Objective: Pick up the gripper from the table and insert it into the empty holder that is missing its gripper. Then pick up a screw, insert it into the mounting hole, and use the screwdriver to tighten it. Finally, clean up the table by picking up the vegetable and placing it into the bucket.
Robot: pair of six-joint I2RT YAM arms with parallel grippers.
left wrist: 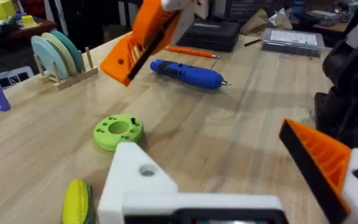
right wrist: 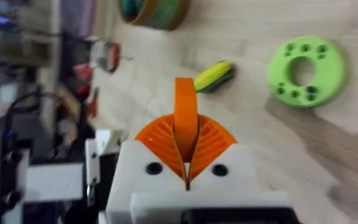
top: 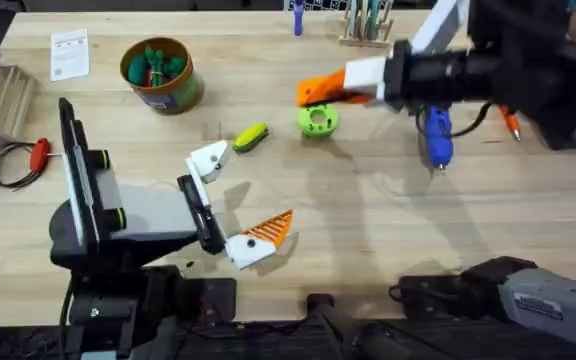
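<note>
My right gripper (top: 315, 92) is shut on the gripper, an orange wedge-shaped finger (right wrist: 184, 112) that sticks out between its orange ribbed pads. It hovers above the table near the green disc. My left gripper (top: 232, 202) is open. One of its tips is the empty white holder (top: 209, 160) (left wrist: 138, 182), and the other tip carries an orange pad (top: 272, 230) (left wrist: 319, 155). The blue screwdriver (top: 435, 135) (left wrist: 188, 73) lies on the table under the right arm. The corn vegetable (top: 251, 136) (right wrist: 214, 76) lies left of the disc. The bucket (top: 184, 92) stands at the back left. The screw stands in a hole of the green disc.
A bright green disc with holes (top: 317, 120) (right wrist: 305, 70) lies beside the corn. Green toy vegetables fill the bucket. A thin orange pen (top: 509, 122) lies at the far right, and a red-handled tool (top: 39, 153) with a wire coil lies at the left edge.
</note>
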